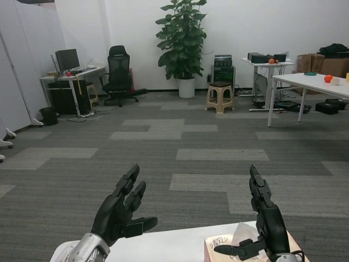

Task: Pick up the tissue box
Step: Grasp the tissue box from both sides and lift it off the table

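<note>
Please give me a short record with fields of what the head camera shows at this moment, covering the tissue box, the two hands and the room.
tissue box: only its top shows at the bottom edge, on the white table, a tissue sticking up
left hand: raised over the table's left part, fingers apart, holding nothing
right hand: raised just above the box, fingers extended, thumb pointing inward; contact with the tissue cannot be told
room: grey carpet, potted plant, black office chair, stool, desks at both sides
task state: box not yet gripped

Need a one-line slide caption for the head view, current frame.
Both hands, left and right, raised open over the table, tissue box ungrasped by the right hand, office room beyond.
</note>
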Action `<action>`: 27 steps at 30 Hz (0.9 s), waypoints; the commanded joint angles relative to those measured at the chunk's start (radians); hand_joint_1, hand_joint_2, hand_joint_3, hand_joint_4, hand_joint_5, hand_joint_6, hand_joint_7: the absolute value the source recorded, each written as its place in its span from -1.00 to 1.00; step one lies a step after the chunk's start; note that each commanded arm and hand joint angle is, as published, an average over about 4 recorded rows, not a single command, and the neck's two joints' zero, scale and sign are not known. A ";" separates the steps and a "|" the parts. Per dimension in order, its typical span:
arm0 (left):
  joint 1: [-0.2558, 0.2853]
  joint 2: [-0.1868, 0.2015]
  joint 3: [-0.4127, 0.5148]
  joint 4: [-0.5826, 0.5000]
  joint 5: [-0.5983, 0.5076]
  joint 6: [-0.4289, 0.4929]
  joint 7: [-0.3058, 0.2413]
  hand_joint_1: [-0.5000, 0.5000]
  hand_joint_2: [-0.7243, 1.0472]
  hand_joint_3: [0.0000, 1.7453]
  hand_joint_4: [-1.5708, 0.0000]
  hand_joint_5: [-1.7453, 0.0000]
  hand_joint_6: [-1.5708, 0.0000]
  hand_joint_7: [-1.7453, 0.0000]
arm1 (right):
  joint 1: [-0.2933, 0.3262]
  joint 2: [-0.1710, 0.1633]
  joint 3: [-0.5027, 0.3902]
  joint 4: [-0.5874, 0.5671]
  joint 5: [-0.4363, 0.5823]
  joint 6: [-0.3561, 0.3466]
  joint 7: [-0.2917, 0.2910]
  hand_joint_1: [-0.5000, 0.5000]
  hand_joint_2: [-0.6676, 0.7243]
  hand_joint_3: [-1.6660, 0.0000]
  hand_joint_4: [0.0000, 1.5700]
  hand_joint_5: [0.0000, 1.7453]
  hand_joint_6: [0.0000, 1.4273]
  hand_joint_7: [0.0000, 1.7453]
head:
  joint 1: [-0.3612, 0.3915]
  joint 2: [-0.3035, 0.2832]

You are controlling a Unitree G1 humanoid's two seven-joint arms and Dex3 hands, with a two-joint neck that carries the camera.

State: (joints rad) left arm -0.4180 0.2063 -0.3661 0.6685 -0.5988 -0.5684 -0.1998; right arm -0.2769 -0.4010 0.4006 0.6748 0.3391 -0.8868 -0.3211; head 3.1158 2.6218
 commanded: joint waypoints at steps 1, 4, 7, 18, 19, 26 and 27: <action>-0.015 0.007 0.003 0.013 -0.005 -0.011 0.003 1.00 1.00 -0.77 1.00 1.00 1.00 1.00 | -0.023 -0.002 -0.004 0.010 0.005 -0.012 -0.004 -0.83 0.27 0.33 -1.00 -1.00 -1.00 -1.00 | -0.005 -0.054; -0.015 0.007 0.003 0.014 -0.008 -0.011 0.003 1.00 1.00 -0.80 1.00 1.00 1.00 1.00 | -0.024 -0.002 -0.004 0.014 0.005 -0.012 -0.003 -0.83 0.27 0.33 -1.00 -1.00 -1.00 -1.00 | -0.018 -0.180; -0.012 0.007 0.004 0.014 -0.009 -0.011 0.004 1.00 1.00 -0.80 1.00 1.00 1.00 1.00 | -0.022 -0.003 -0.008 0.015 0.006 -0.012 0.001 -0.83 0.27 0.33 -1.00 -1.00 -1.00 -1.00 | -0.023 -0.257; -0.010 0.010 -0.005 0.053 -0.024 -0.006 0.004 1.00 1.00 -0.75 1.00 1.00 1.00 1.00 | -0.011 -0.016 -0.044 0.020 0.016 -0.006 0.055 -0.83 0.27 0.29 -1.00 -1.00 -1.00 -1.00 | -0.036 -0.377; -0.010 0.011 -0.007 0.058 -0.024 -0.006 0.004 1.00 1.00 -0.75 1.00 1.00 1.00 1.00 | -0.010 -0.017 -0.049 0.019 0.017 -0.004 0.064 -0.83 0.25 0.26 -1.00 -1.00 -1.00 -1.00 | -0.034 -0.398; -0.011 0.010 -0.010 0.086 -0.027 -0.001 0.003 1.00 1.00 -0.70 1.00 1.00 1.00 1.00 | -0.007 -0.038 -0.094 0.018 0.021 0.011 0.137 -0.83 0.18 0.17 -1.00 -1.00 -1.00 -1.00 | -0.028 -0.425; -0.011 0.010 -0.010 0.088 -0.027 0.000 0.003 1.00 1.00 -0.70 1.00 1.00 1.00 1.00 | -0.007 -0.042 -0.103 0.017 0.024 0.014 0.147 -0.83 0.16 0.14 -1.00 -1.00 -1.00 -1.00 | -0.025 -0.428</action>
State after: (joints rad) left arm -0.4212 0.2064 -0.3766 0.7459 -0.6192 -0.5692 -0.1996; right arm -0.2775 -0.4296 0.3205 0.6932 0.3503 -0.8822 -0.1924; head 3.0894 2.1950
